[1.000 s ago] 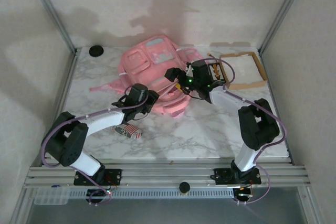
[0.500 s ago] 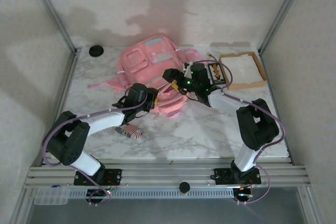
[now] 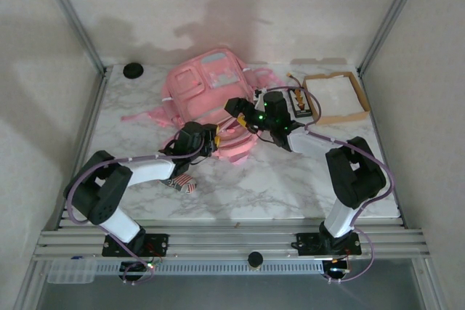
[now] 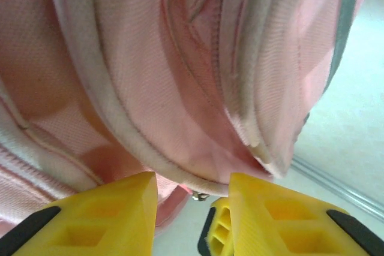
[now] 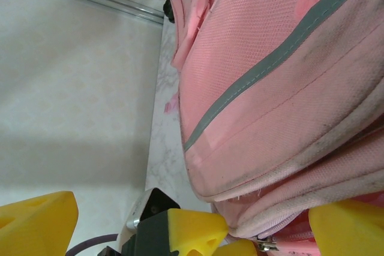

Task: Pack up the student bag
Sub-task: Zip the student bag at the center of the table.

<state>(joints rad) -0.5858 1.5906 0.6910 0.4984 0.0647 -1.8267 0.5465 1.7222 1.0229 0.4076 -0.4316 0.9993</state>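
Note:
The student bag (image 3: 207, 92), pink with grey panels, lies flat at the middle back of the table. Its near rim fills the left wrist view (image 4: 180, 76), where a metal zip pull (image 4: 200, 196) hangs. My left gripper (image 3: 212, 140) (image 4: 193, 185) is at that near rim, its yellow jaws narrowed onto the piped zip edge. From the right wrist view, the left gripper's fingers (image 5: 198, 229) are closing around the bag's lip (image 5: 282, 208). My right gripper (image 3: 243, 110) (image 5: 193, 208) hovers wide open over the bag's right near corner, holding nothing.
A shallow cardboard box (image 3: 361, 99) stands at the back right with a black item (image 3: 300, 102) at its left edge. A small striped pouch (image 3: 179, 181) lies under my left forearm. A black round object (image 3: 133, 70) sits at the back left corner.
My left gripper has pushed in to the bag's near rim and its jaws have narrowed. The right gripper has shifted slightly left, and the bag has hardly moved.

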